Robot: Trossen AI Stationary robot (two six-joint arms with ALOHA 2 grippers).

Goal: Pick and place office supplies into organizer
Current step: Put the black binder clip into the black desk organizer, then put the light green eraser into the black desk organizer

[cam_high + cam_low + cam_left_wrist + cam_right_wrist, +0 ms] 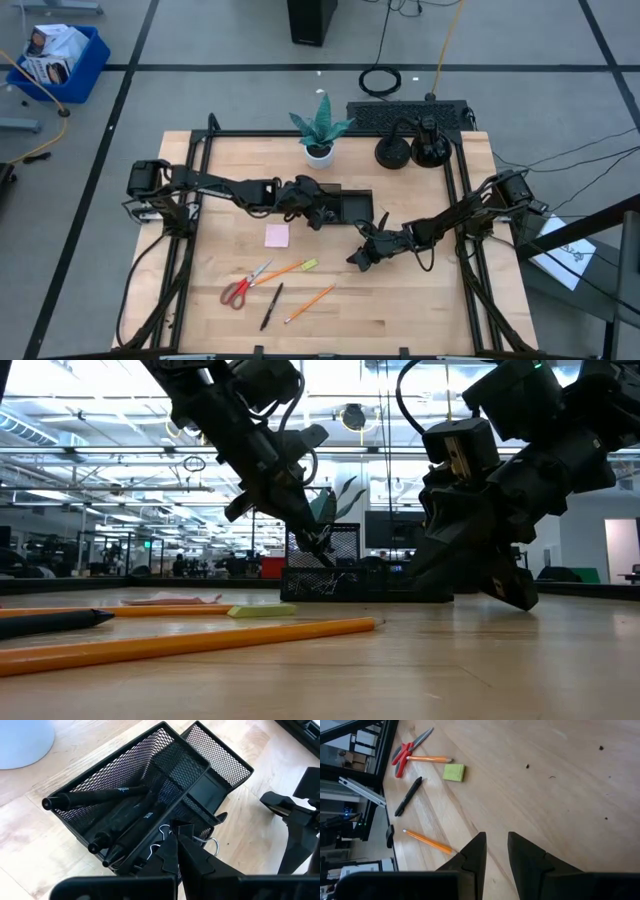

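The organizer [352, 203], a black mesh tray [150, 775], stands on the table's far middle with black pens [100, 797] lying in its long compartment. Binder clips with wire handles [159, 831] lie in a small compartment. My left gripper [178, 832] is shut, pointing down into that compartment [322, 215]. My right gripper [495, 845] hovers low over bare wood right of centre [357, 258], open by a narrow gap with nothing between its fingers. On the table lie a pink sticky pad [277, 236], red-handled scissors [243, 285], two orange pencils [283, 271] [310, 302], a small green sticky pad [309, 264] and a black pen [271, 306]. My left gripper comes slanting down from the table's left, its shut fingertips [172, 827] right among the binder clips' wire handles [212, 845] inside the organizer. Whether they touch or hold a clip I cannot tell, since the fingers themselves cover that spot.
A potted green plant [320, 130] stands just beyond the organizer. A black keyboard [408, 115] and two round black bases [410, 150] sit at the far right. The loose supplies lie near the front left; bare wood stretches at the front right.
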